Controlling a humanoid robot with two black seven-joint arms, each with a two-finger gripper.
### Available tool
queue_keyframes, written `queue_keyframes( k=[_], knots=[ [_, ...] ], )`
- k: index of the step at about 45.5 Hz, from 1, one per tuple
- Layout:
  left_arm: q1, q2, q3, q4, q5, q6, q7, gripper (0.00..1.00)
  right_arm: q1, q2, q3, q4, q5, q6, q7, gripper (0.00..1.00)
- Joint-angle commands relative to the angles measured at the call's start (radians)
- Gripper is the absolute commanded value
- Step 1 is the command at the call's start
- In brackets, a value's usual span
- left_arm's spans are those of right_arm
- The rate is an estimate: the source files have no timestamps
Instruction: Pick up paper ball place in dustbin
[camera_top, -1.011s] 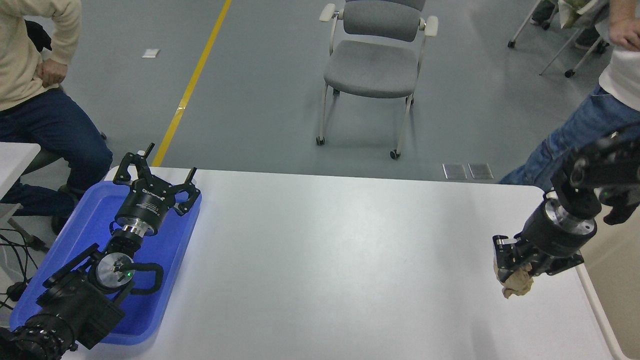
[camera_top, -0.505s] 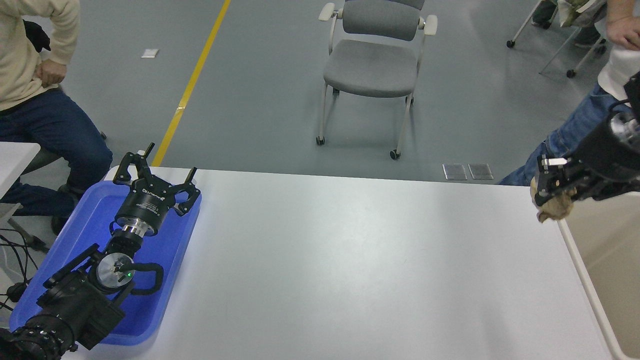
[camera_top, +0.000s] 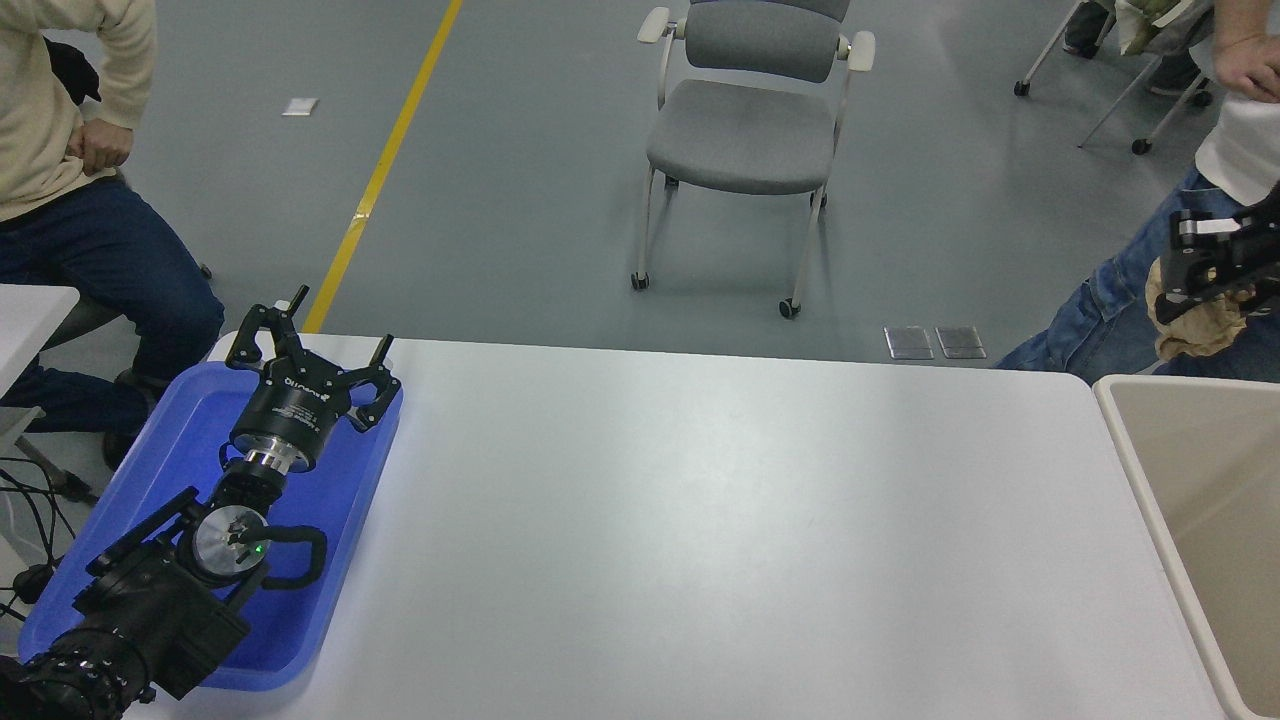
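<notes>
My right gripper (camera_top: 1195, 295) comes in from the right edge, raised high above the table's far right corner. It is shut on the tan-brown crumpled paper ball (camera_top: 1195, 325), which hangs below its fingers. The beige dustbin (camera_top: 1140, 450) stands at the table's right end, its rim and smooth inner wall showing; the ball is above and just beyond its far edge. My left gripper (camera_top: 300, 350) is parked open over the blue tray at the lower left.
A shallow blue tray (camera_top: 330, 560) lies at the table's left end under the left arm. A person in jeans (camera_top: 1120, 300) stands right behind the right gripper. Another person (camera_top: 70, 200) sits at the far left. A grey chair (camera_top: 750, 130) stands beyond the table.
My right gripper has lifted the paper ball off the table and carried it up, away and to the right, over the dustbin's far edge. The left arm has not moved.
</notes>
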Motion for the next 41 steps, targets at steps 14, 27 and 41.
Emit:
queue_keyframes(
  k=[14,27,41],
  knots=[
    [0.0,0.0,0.0,0.0,0.0,0.001,0.0,1.0,-0.126,-0.2,-0.081,-0.167,-0.023,0.0,-0.004,0.0],
    [0.0,0.0,0.0,0.0,0.0,0.001,0.0,1.0,-0.394,-0.303,-0.017,-0.404,-0.025,0.0,-0.004,0.0],
    [0.0,0.0,0.0,0.0,0.0,0.001,0.0,1.0,-0.842,-0.333,0.267,-0.765,-0.025,0.0,-0.004,0.0]
  ],
)
